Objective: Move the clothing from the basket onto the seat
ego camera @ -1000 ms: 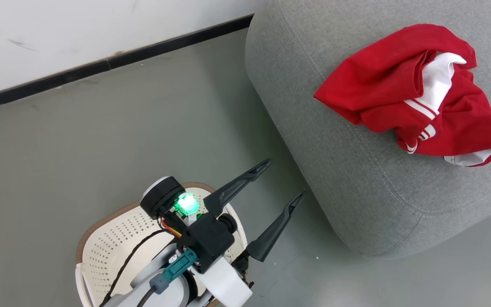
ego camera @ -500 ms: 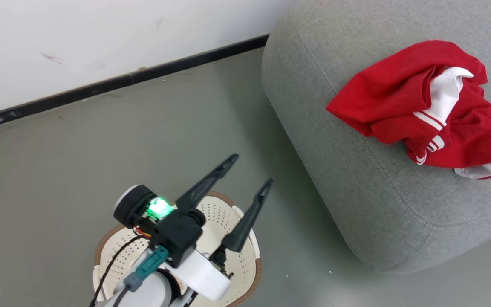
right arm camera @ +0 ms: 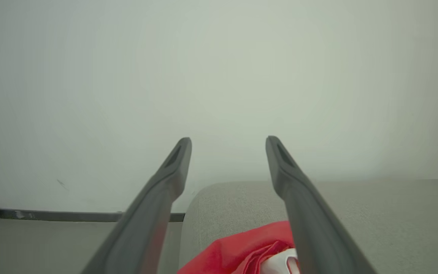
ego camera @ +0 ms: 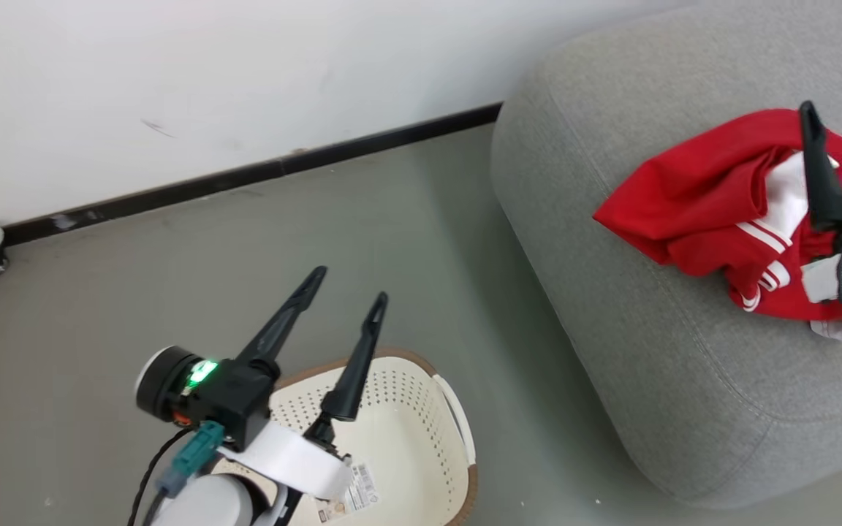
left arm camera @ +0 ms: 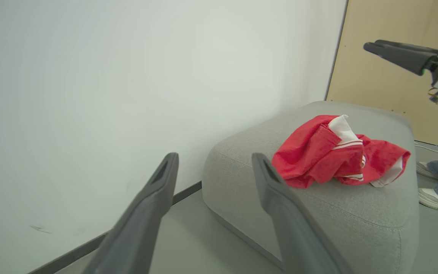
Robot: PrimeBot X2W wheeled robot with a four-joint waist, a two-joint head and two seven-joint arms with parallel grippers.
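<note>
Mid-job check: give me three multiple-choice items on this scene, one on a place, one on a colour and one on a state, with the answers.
1. Where is the clothing relative to the seat?
A. underneath
B. on top
C. beside it

2. What colour is the basket's rim?
A. brown
B. blue
C. black

3. How is the left end effector?
A. shut on the clothing
B. shut, empty
C. open, empty

Answers:
1 B: the red heap rests on the grey upholstered top.
2 A: a brown band runs round the cream perforated wall.
3 C: its jaws stand apart above the basket with nothing between them.
</note>
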